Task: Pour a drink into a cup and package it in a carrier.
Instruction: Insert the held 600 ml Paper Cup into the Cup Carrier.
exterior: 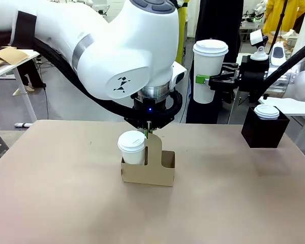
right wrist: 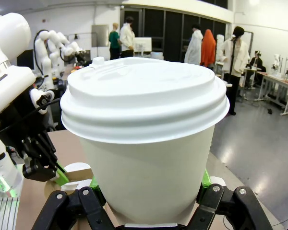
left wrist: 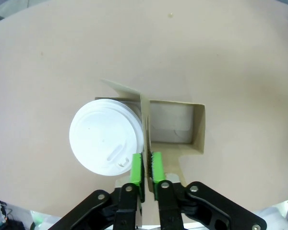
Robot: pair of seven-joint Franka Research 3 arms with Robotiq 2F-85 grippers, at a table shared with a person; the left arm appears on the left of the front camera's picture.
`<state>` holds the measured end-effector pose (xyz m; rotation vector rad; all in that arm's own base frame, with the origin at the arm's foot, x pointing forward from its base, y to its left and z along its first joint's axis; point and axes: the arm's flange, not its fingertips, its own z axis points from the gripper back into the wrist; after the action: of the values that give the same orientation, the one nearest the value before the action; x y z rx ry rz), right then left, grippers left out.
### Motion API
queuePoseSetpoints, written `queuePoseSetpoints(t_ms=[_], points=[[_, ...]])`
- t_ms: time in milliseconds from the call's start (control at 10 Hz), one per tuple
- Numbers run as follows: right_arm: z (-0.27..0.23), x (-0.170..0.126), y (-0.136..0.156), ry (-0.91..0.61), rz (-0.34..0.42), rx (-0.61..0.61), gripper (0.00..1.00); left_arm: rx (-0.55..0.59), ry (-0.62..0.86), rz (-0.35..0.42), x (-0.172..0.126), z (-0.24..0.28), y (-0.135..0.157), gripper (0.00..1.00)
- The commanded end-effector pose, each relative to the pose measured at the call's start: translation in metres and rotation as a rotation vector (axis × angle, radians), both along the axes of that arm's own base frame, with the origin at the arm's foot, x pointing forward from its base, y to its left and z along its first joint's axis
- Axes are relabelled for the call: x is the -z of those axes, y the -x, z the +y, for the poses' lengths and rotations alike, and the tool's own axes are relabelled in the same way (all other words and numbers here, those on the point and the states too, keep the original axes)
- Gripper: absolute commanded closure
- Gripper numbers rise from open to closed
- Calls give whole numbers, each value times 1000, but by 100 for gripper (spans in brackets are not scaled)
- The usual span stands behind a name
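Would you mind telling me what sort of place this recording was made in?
Probably a robotics lab or workshop hall rather than a café: a glossy grey floor, work benches at the side, and people standing about in the open space beyond the plain table.

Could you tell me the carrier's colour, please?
Brown; the carrier shows best in the left wrist view.

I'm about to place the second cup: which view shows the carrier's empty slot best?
Left wrist view: it looks straight down into the empty slot, beside the seated cup. The front view shows the carrier side-on, slot wall only. In the right wrist view the held cup blocks it.
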<state>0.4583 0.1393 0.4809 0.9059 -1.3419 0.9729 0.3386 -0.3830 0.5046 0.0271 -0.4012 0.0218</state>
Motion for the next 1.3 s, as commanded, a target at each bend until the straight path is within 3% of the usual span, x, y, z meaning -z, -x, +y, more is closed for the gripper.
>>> queuePoseSetpoints(t_ms=[0, 100, 200, 400, 600, 700, 900, 1000, 1100, 1200], points=[[2, -4, 1, 7, -5, 10, 19, 21, 17, 3, -13, 15, 0, 0], [0, 0, 0, 0, 0, 0, 19, 67, 11, 12, -23, 21, 3, 0], [3, 1, -7, 19, 31, -26, 19, 118, 28, 17, -36, 31, 7, 23], [11, 14, -35, 11, 91, -178, 19, 273, 59, 22, -62, 56, 17, 0], [17, 39, -50, 7, 112, -319, 19, 486, 90, 27, -80, 98, 24, 0], [19, 47, -51, 4, 109, -362, 19, 537, 111, 15, -83, 112, 26, 0], [22, 66, -46, 0, 55, -502, 19, 681, 34, -14, -72, 145, 19, 0], [18, 66, -45, 8, 105, -518, 19, 671, -27, -61, -58, 142, 14, 0], [28, 71, -42, 2, 107, -425, 19, 604, 68, -15, -85, 128, 17, 0], [28, 71, -42, 2, 107, -425, 19, 604, 68, -15, -85, 128, 17, 0]])
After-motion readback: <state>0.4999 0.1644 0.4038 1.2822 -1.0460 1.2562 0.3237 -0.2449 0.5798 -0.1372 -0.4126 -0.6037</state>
